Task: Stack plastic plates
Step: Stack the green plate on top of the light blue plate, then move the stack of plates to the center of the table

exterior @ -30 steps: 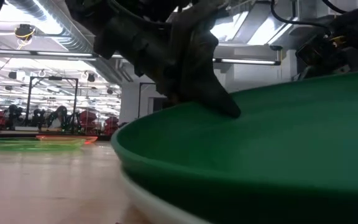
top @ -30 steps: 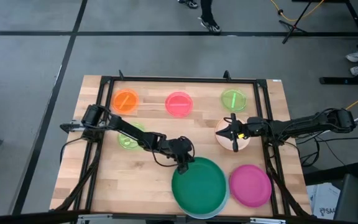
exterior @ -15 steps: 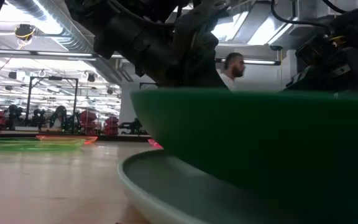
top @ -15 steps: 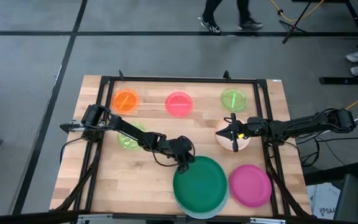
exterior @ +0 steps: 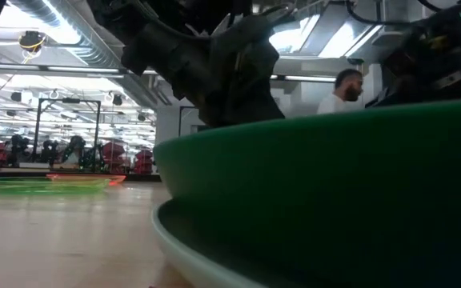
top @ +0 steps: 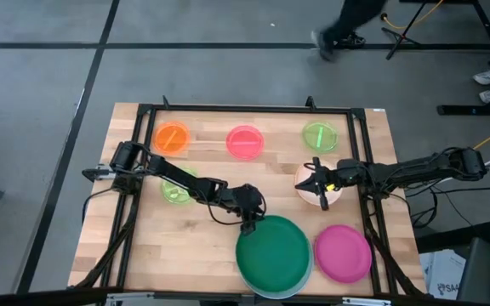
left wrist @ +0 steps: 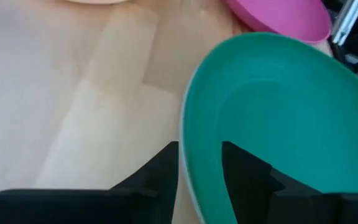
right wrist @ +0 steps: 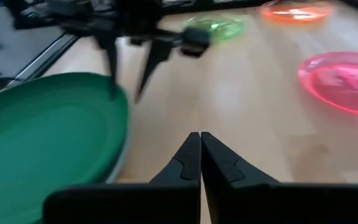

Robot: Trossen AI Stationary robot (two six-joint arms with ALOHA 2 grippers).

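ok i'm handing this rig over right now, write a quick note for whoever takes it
Left gripper: at the dark green plate's far rim, fingers astride the rim in the left wrist view, open.
Right gripper: shut and empty, hovering over the peach plate at the table's right.
Done: the dark green plate sits on the pale blue plate at the front edge.
Left: the magenta plate lies beside that stack; the peach plate is behind it. The small orange, pink and neon green plates sit in the back row; the second neon green lies under the left arm. None of these is stacked.
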